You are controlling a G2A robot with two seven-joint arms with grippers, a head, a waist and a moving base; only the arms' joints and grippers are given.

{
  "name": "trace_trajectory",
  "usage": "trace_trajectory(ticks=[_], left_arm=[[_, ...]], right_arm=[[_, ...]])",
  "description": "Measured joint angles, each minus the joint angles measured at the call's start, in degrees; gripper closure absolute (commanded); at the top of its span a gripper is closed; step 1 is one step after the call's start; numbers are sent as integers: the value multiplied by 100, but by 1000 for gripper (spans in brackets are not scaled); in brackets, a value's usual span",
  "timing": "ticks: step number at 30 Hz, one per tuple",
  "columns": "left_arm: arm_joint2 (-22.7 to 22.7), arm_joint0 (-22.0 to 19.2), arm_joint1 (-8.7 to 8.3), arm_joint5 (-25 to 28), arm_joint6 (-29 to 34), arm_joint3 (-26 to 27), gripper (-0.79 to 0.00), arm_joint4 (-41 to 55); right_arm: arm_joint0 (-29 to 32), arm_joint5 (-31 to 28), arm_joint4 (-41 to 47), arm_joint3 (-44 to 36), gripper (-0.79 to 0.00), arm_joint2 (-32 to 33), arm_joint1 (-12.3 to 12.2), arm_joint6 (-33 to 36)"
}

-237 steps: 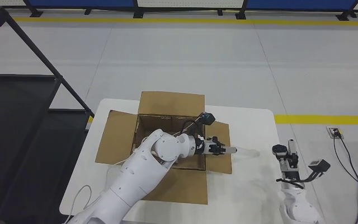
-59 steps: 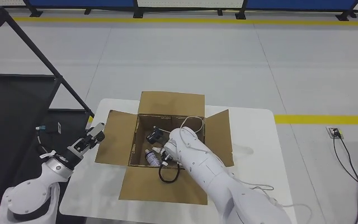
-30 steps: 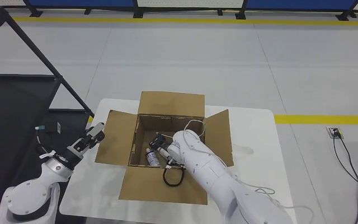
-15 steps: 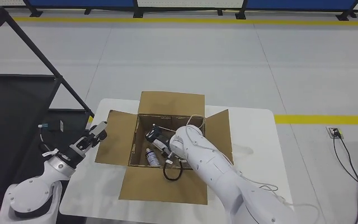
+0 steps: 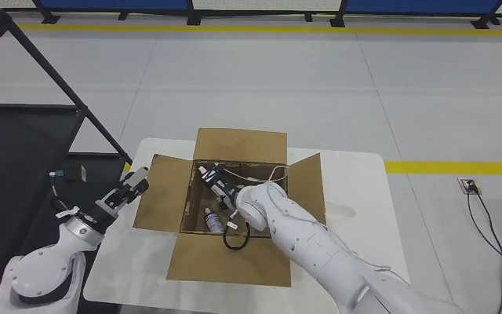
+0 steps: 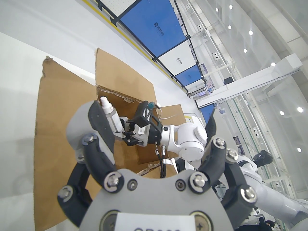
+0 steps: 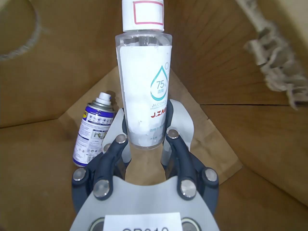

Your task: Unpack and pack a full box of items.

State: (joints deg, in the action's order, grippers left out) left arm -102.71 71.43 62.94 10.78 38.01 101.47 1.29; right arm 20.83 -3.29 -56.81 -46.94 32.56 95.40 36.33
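Two grippers are at work around an open box [image 5: 239,145] that sits on a white table [image 5: 353,235], its four flaps folded outward.

The right gripper [image 7: 146,121] reaches inside the box and grips a bottle [image 7: 144,78] by its lower end, one finger pressed on each side. The bottle is clear plastic with a white label and a white cap, and the cap points away from the wrist. The top view places it near the box's back left corner. The left wrist view shows it tilted, with the cap up by the rim against the back flap, so the bottle is held off the floor.

A can [image 7: 92,131] lies on its side on the box floor, near the front wall and just beside the gripped bottle's base. It is blue and yellow with a white top, and nothing touches it.

The left gripper [image 5: 135,182] is outside the box, at the outer edge of the left flap. Its jaws are spread wide and hold nothing.
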Motion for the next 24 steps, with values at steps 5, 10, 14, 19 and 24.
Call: trace_trajectory(ticks=[5,10,14,19,24], left_arm=[[-103,-10,-26,-7,-72,-27,-785,30],[-259,-22,-56,-34,-201,-130,-785,35],[-369,-13,-77,-55,-250,-207,-785,-12],[-366,-13,-76,-55,-247,-205,-785,-12],[-276,61,-75,-97,-238,-75,-785,98]], right_arm=[[1517,550,-1328,-3154,0,996,-806,1129],[3127,262,-2235,-5700,0,1921,-1247,1751],[3203,282,-2239,-5871,0,1947,-1250,1764],[3195,282,-2237,-5854,0,1944,-1249,1761],[3373,329,-1923,-6054,0,2299,-1274,1535]])
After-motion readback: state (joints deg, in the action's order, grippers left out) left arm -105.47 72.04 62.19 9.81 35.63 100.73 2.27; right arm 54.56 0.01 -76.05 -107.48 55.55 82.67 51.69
